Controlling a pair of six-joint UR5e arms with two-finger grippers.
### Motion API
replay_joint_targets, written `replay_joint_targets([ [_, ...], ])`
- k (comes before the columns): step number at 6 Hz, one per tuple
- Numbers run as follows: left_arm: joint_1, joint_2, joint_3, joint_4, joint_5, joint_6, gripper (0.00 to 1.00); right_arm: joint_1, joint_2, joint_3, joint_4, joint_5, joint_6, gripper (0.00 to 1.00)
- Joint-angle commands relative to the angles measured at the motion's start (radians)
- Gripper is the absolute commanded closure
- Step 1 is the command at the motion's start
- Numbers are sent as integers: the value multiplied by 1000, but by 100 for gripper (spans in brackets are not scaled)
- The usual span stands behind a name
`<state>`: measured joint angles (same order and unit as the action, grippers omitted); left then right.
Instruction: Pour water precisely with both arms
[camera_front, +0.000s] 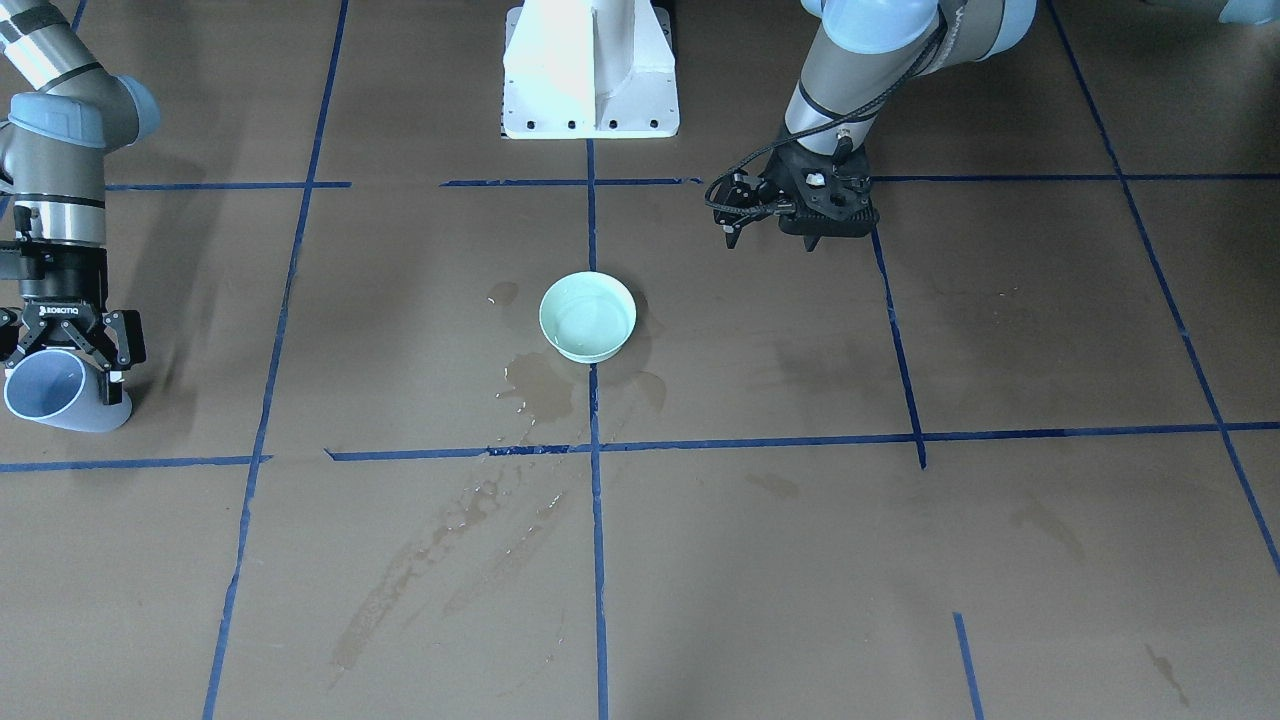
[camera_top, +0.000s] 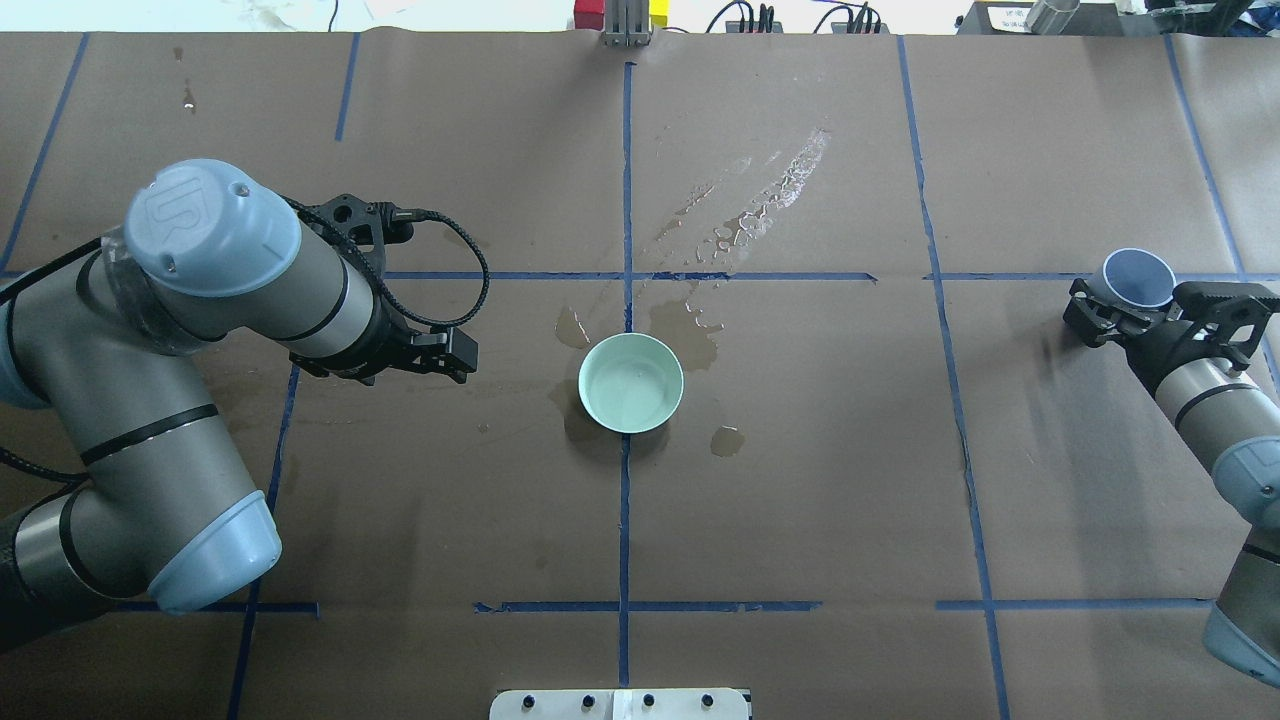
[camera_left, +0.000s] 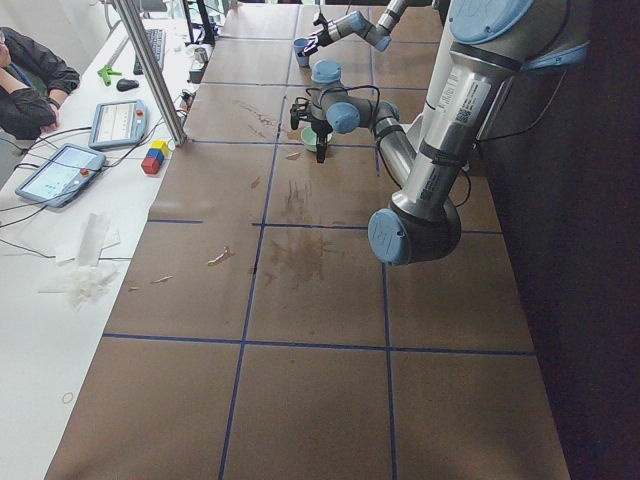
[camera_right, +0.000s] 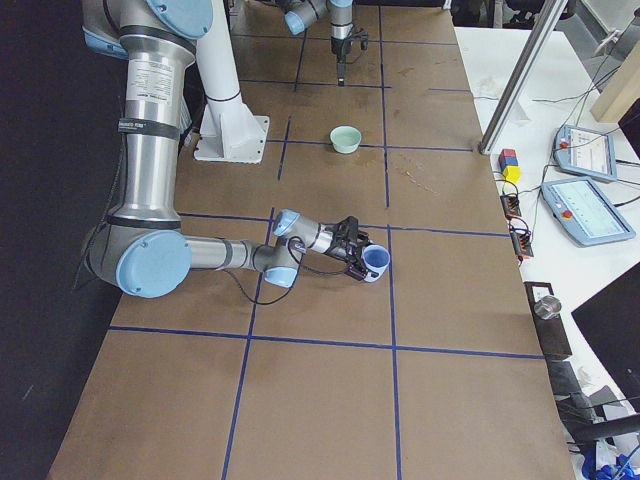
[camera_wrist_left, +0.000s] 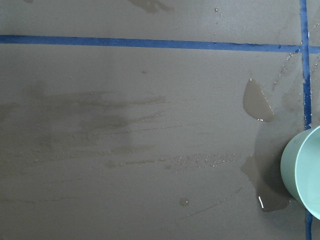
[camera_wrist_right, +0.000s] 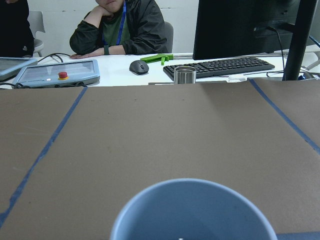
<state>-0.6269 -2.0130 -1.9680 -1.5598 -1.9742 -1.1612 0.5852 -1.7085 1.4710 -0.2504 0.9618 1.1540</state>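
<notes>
Nearest the robot's base in the overhead view, the left arm (camera_top: 170, 400) bends across the brown paper-covered surface (camera_top: 800, 480); its jaws (camera_top: 455, 352) hang over bare paper beside the bowl, well apart from it, and they are wide open, though the wrist hides the fingers from above, and the front view shows the fingertips spread apart; nothing shows between them. At the crossing of the blue tape lines (camera_top: 626, 500) stands a pale mint-green bowl (camera_top: 631, 383), upright, with a faintly glinting pool of water (camera_front: 587, 322) inside it; dark wet stains (camera_top: 700, 335) ring the bowl, one small patch (camera_top: 727, 440) on its near side, and a streak of beaded droplets (camera_top: 770, 200) runs away beyond it toward the far edge. Out at the surface's right end the right arm (camera_top: 1215, 420) reaches outward; its jaws (camera_top: 1150, 305) are open around a light blue cup (camera_top: 1138, 277), fingers on either side of its wall; in the front view the cup is tipped, its open mouth turned sideways, and it hangs just above the paper; the cup's inside looks dry as far as the wrist view shows, though its bottom is cut off. Beyond the far edge lie a keyboard (camera_wrist_right: 220, 67), a mouse (camera_wrist_right: 139, 66), a steel tumbler (camera_wrist_right: 184, 75) and a teach pendant (camera_wrist_right: 57, 72), with a seated operator (camera_wrist_right: 120, 27) behind them.
</notes>
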Motion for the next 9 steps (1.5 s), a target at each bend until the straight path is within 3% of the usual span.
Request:
replay_joint_targets([
  [1, 0, 2, 0, 0, 0, 0, 0, -10, -31, -3, 67, 2, 7, 0],
  [3, 0, 5, 0, 0, 0, 2, 0, -54, -39, -1, 89, 0, 39, 0],
  [6, 1, 3, 0, 0, 0, 2, 0, -99, -178, -1, 245, 15, 36, 0],
  [9, 1, -3, 0, 0, 2, -26, 0, -90, -252, 0, 336, 142, -51, 0],
])
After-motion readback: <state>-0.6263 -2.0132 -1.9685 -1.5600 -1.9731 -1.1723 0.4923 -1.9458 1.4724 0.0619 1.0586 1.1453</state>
